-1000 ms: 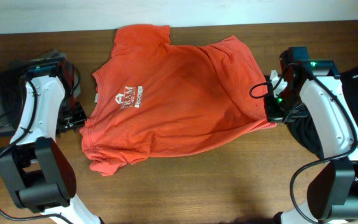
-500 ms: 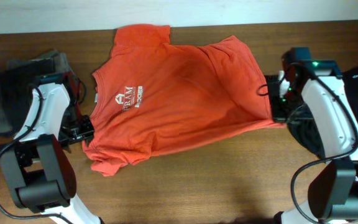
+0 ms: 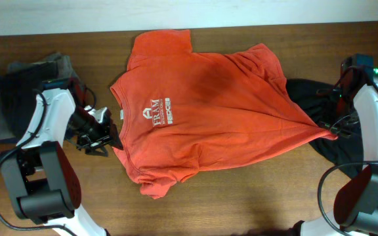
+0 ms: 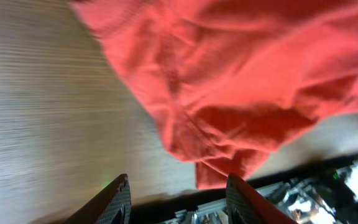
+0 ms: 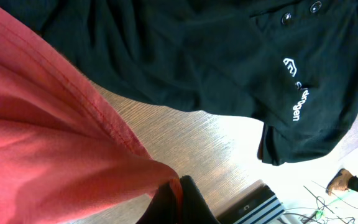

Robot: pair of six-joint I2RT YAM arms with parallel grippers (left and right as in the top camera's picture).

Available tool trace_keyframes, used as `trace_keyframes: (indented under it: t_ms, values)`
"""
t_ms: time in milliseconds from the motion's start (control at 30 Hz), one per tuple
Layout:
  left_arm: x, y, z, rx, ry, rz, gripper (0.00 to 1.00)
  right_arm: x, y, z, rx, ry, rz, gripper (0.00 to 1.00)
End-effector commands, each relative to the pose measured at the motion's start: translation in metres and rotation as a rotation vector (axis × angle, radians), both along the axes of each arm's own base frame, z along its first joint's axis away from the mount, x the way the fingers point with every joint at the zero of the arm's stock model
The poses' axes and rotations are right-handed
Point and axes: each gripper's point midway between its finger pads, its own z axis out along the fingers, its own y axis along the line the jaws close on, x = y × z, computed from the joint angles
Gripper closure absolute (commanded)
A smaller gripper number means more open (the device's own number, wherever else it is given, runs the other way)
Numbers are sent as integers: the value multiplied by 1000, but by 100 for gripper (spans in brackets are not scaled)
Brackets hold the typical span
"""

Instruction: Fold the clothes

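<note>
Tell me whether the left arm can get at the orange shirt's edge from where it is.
Likely yes: the left gripper is open just beside the shirt, its edge right ahead of the fingers, with only bare table between.

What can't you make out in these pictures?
- Overhead: black shirt, partly under the orange T-shirt and right arm.
- Overhead: small chest print under FRAM, too small to read.
- Overhead: dark pile behind left arm, unidentifiable.

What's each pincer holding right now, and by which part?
The right pincer is shut on the orange T-shirt, gripping a bunched point of its hem. The left pincer stands open beside the shirt's collar side, holding nothing.
</note>
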Motion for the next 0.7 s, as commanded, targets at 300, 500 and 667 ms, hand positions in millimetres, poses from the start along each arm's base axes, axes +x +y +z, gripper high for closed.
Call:
trace_keyframes:
  t_ms: [300,500,667]
  values:
    - [-70,-53,-39,-51,181,-102,51,1,4,8,14,-40,2,96]
    - [-81,-54,-53,-35,202,-71,51,1,4,8,14,-40,2,96]
    - [-61,-55,-71,-20,103,-36,60,1,5,8,16,-40,2,96]
